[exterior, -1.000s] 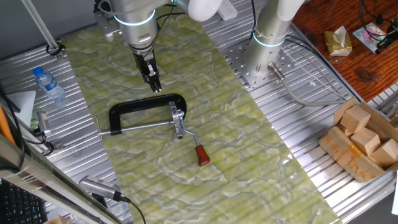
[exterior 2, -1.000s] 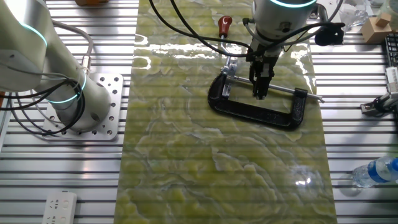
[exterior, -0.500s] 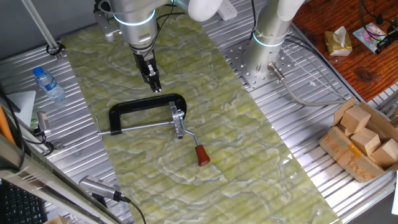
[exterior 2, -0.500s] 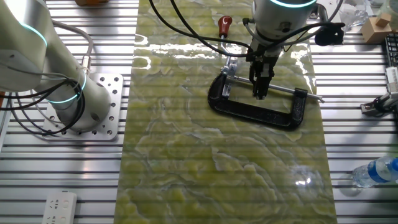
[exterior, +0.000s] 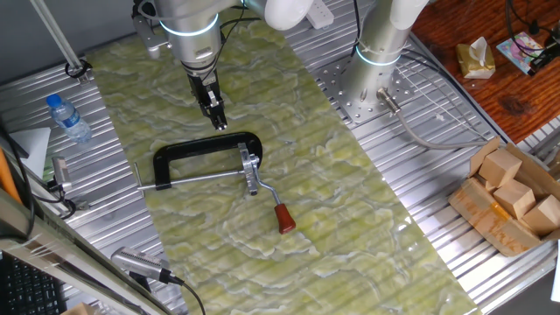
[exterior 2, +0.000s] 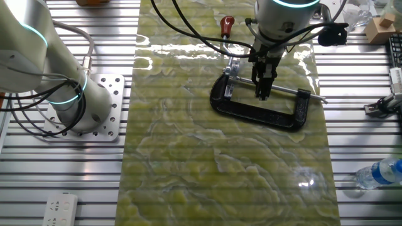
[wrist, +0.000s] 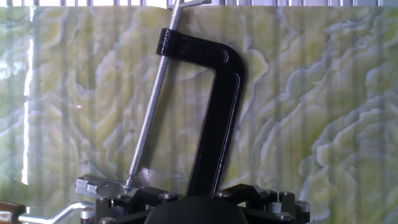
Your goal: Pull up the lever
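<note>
The black C-shaped clamp [exterior: 206, 145] lies flat on the green marbled mat [exterior: 350, 227], its long silver rod [exterior: 197, 178] running along its open side. The lever [exterior: 267, 196] sticks out from the clamp's right end, a thin silver arm ending in a dark-red knob [exterior: 285, 219]. In the other fixed view the knob [exterior 2: 227, 25] lies beyond the clamp [exterior 2: 257, 112]. My gripper [exterior: 218, 122] hangs over the clamp's middle [exterior 2: 264, 94], fingers wide apart and holding nothing, well away from the knob. In the hand view the clamp [wrist: 214, 124] runs up the frame, the lever [wrist: 62, 216] is at the bottom left, and my fingertips are hidden.
A water bottle [exterior: 68, 118] lies left of the mat on the ribbed metal table. A cardboard box of wooden blocks [exterior: 512, 188] sits at the right. The second arm's base [exterior: 376, 61] stands behind the mat. A power strip [exterior 2: 61, 210] lies near a table corner.
</note>
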